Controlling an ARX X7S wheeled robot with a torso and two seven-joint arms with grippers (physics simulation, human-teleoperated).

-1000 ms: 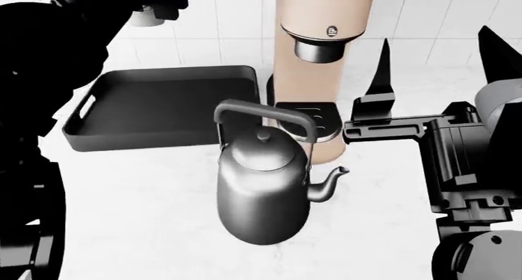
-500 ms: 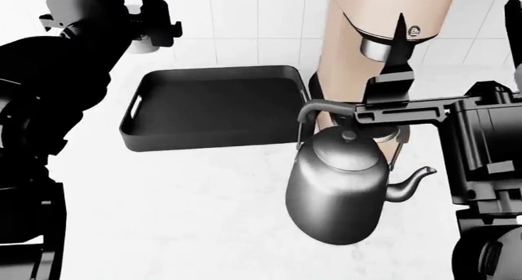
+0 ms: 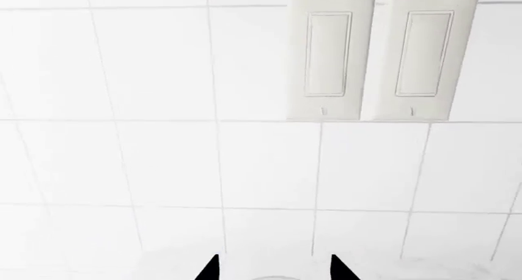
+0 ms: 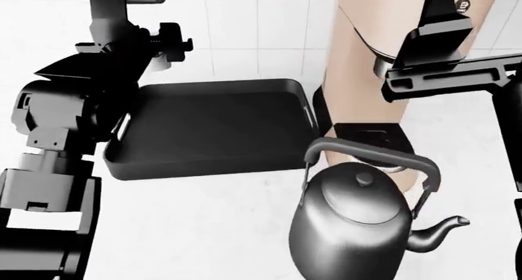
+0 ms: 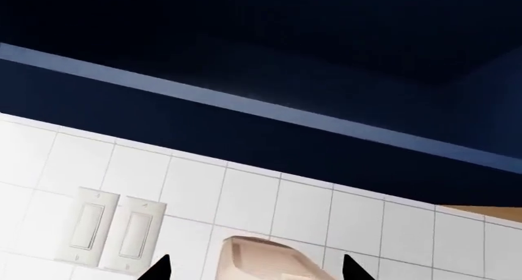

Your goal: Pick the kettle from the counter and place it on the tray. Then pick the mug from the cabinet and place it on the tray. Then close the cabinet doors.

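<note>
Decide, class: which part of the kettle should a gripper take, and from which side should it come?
Probably the top bar of the handle, approached from above. The kettle stands upright on the counter; its squared handle arches clear over the lid, leaving a gap for fingers either side of the bar. The rounded body looks too wide and slick to pinch. The coffee machine stands close behind.
</note>
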